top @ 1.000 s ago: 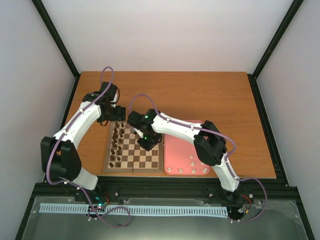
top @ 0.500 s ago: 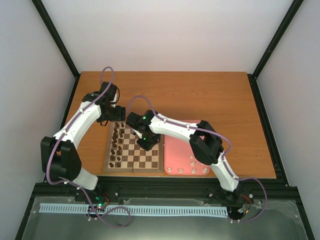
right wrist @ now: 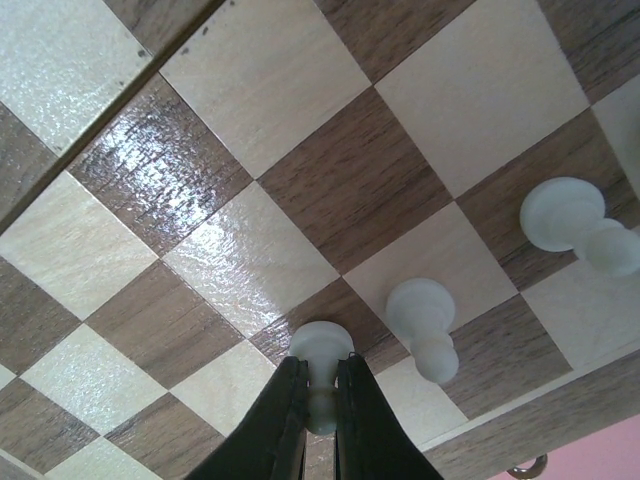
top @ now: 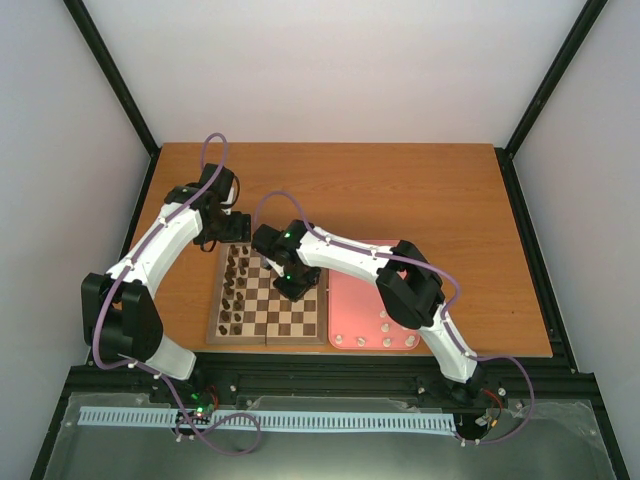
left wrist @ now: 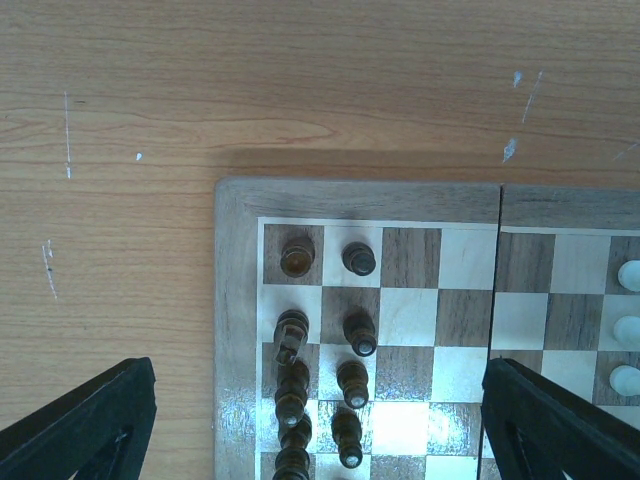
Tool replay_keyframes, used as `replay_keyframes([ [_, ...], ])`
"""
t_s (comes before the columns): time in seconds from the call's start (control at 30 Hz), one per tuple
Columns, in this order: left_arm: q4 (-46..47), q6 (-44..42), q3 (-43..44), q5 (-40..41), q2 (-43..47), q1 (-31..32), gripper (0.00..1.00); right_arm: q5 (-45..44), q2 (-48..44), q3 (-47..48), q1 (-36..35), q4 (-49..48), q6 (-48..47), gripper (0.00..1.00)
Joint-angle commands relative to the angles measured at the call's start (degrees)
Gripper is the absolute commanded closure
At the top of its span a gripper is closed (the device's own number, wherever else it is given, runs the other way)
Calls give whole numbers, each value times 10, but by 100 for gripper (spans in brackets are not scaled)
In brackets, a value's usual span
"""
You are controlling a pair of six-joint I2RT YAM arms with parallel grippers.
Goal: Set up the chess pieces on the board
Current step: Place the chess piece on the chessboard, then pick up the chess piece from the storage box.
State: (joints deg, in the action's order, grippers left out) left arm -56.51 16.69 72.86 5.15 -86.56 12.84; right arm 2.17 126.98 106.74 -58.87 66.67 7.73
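Right pincer (right wrist: 320,405) is pinched almost shut on a cream piece (right wrist: 322,345), over a dark square near the tray-side edge of the board (right wrist: 250,260). Whether that piece touches the board I cannot tell. Two more cream pieces (right wrist: 425,320) sit on the board just beside it, in line along that edge. Other cream pieces (top: 385,325) lie on the pink tray (top: 375,290) just right of the board. Left pincer (left wrist: 318,400) hangs wide open with nothing in it above the board's far left corner, where dark pieces (left wrist: 355,330) are lined in two files. Board and tray rest on the table (top: 400,190).
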Motion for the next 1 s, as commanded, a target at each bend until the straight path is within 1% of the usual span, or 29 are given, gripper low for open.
replay_keyframes([
  [0.0, 9, -4, 8, 2, 4, -4, 0, -4, 13, 14, 2, 14, -7, 95],
  [0.27, 8, -5, 7, 4, 7, -4, 0, -3, -9, 5, 2, 17, -7, 89],
  [0.37, 9, -4, 7, 4, 6, -4, 0, -2, -19, 2, 1, 12, -6, 81],
  [0.5, 8, -5, 8, 5, 7, -4, 0, -5, -31, 1, 2, 10, -2, 77],
  [0.73, 5, -4, 7, 9, 12, -4, 0, -30, -114, -10, 2, 37, 22, 67],
  [0.83, 5, -4, 6, 8, 13, -4, 0, -23, -170, -47, 19, 43, 37, 63],
  [0.97, 7, -4, 4, 5, 14, -4, 0, 19, -249, -159, 82, 25, 52, 61],
])
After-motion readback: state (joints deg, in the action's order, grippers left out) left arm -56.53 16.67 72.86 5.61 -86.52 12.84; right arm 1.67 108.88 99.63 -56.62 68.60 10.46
